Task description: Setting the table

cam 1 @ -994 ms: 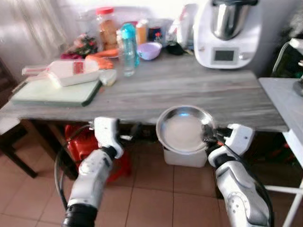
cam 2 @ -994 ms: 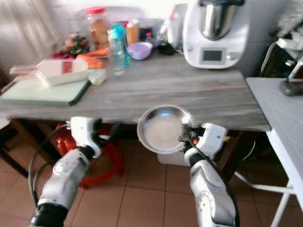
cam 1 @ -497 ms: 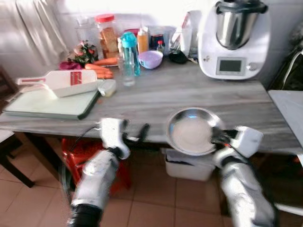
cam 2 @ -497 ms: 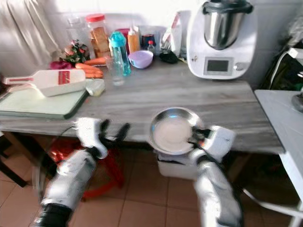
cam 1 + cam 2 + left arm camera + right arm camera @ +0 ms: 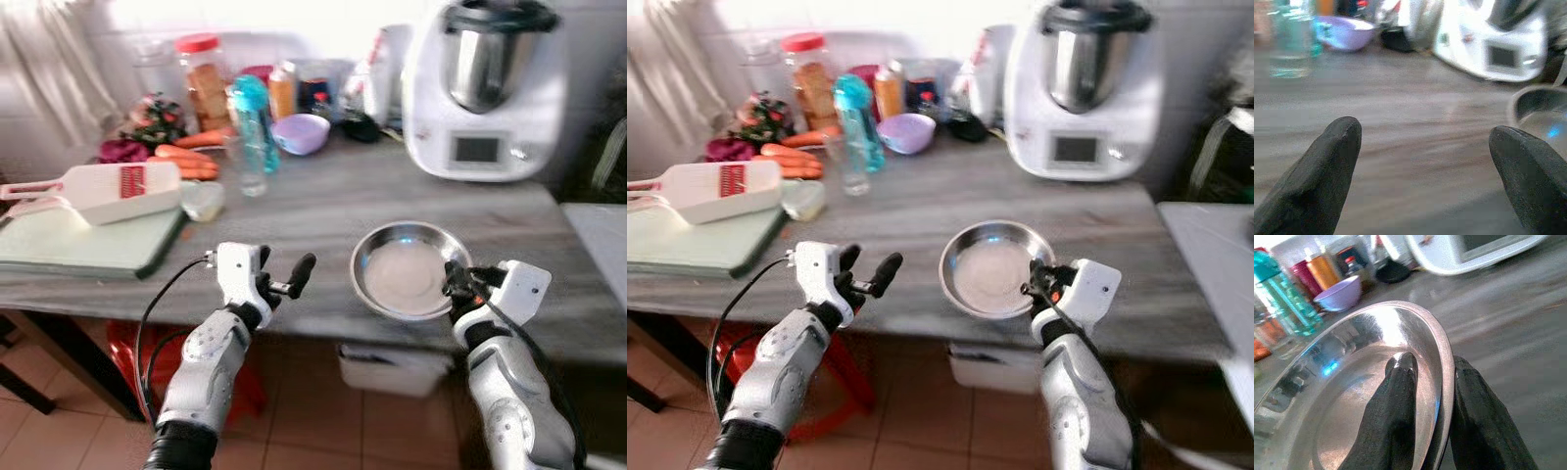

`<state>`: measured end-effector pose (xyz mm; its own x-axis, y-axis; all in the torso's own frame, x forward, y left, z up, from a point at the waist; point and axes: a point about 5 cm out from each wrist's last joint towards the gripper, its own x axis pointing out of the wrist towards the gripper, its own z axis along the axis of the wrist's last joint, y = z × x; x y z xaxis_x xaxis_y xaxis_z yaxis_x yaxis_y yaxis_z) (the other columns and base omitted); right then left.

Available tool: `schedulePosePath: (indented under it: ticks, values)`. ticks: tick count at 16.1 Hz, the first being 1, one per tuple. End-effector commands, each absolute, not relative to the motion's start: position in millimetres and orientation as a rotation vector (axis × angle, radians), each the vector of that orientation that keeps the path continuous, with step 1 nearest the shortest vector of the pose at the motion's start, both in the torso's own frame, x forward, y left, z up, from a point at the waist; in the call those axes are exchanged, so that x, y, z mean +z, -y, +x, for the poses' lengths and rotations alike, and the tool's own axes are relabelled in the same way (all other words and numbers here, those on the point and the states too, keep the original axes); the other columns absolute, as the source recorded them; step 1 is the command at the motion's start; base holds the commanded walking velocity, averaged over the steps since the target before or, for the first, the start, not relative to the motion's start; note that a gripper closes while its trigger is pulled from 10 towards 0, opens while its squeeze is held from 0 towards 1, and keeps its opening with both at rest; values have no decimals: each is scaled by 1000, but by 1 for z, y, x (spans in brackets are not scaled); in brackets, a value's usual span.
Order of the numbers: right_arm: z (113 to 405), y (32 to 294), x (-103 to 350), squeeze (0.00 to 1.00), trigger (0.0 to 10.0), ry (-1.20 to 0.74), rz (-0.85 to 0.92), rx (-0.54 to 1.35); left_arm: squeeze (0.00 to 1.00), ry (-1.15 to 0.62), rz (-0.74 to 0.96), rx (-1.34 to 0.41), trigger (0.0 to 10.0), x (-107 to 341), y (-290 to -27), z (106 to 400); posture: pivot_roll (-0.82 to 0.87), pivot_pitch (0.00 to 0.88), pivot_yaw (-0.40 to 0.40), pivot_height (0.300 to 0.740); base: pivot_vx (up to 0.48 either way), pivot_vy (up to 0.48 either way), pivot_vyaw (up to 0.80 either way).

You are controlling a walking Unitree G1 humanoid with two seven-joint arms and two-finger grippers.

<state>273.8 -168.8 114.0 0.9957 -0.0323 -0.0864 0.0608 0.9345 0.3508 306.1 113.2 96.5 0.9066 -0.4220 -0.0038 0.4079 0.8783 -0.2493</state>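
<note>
Presently: your right gripper (image 5: 1031, 288) was pinching the rim of the round shiny steel plate (image 5: 409, 269), held over the grey wood-grain table (image 5: 323, 206) front edge. Left gripper (image 5: 284, 282) spread wide, empty. Step: placing, judged. Next: lower flat, then release.

A white food processor (image 5: 484, 93) to the right of a teal bottle (image 5: 252, 122).

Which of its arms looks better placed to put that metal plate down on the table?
The right. Its right gripper already pinches the rim of the metal plate over the wooden table. The left gripper is open, holding nothing, off to the plate's left.
</note>
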Motion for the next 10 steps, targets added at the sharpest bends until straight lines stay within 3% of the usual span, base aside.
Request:
schedulePosePath:
  ticks: [1,10]
  values:
    - [277,166,120,0,10000,-56,357,-32,0,-37,-194,-426,10000,100,-118,308,-43,0,64,740,0,0,0]
    - [280,171,118,0,10000,-48,356,-64,0,-36,-64,-307,10000,84,-171,283,-20,0,68,740,0,0,0]
